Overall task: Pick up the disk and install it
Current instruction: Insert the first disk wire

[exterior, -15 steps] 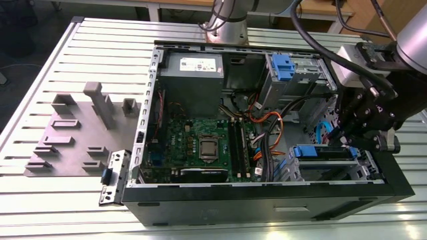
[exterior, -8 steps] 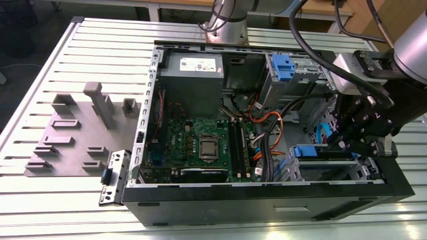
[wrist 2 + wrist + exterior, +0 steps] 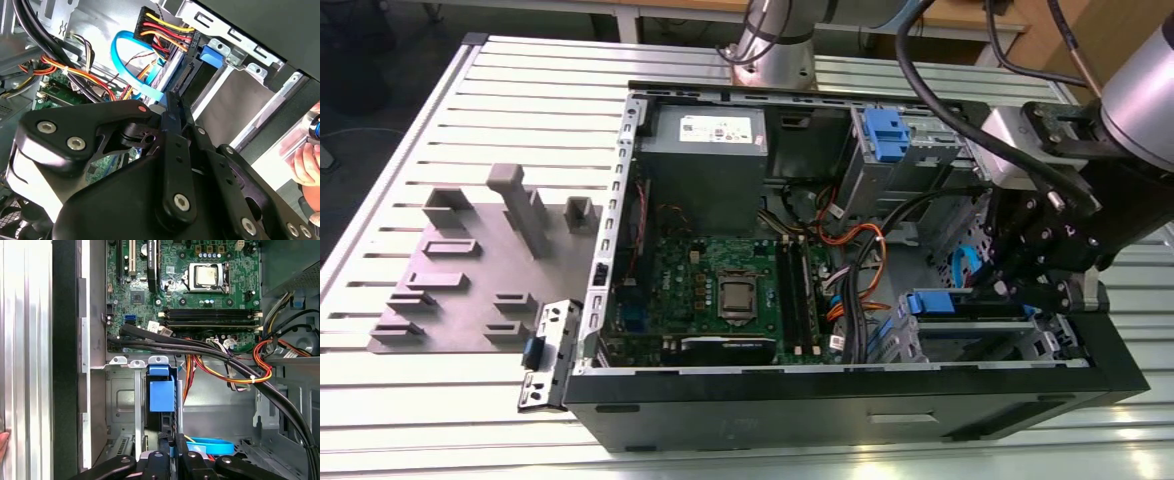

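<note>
My gripper (image 3: 1034, 290) is low inside the case (image 3: 854, 400), at about 4 o'clock from the board (image 3: 720, 290); it is closed beside the disk (image 3: 161, 395), which stands on edge in the bay (image 3: 125, 405); a hand (image 3: 307, 165) waits nearby.

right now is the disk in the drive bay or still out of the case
In: the disk stands on edge inside the drive bay of the case, its blue carrier end showing, with my gripper right at it.

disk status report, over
tool low inside the case at the drive bay. disk on edge in the bay, blue carrier end showing. black cables cross nearby; hand at case edge.
</note>
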`<act>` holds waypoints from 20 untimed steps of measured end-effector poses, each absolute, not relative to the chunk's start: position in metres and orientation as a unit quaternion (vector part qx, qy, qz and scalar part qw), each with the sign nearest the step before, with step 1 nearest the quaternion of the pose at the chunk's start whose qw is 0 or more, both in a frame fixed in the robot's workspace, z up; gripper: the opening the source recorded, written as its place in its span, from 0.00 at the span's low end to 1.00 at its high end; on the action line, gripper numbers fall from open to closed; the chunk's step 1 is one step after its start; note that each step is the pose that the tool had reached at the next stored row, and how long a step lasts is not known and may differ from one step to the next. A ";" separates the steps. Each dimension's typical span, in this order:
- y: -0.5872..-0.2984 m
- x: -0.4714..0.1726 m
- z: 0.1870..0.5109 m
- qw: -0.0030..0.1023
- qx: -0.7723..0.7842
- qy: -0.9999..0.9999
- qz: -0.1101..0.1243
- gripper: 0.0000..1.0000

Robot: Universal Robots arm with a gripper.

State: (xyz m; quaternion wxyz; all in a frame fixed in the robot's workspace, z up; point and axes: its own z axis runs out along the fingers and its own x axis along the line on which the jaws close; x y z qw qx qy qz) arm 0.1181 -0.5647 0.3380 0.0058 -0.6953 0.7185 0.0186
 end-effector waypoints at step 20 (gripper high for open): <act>-0.563 0.118 0.334 0.006 -0.695 0.718 0.019 0.16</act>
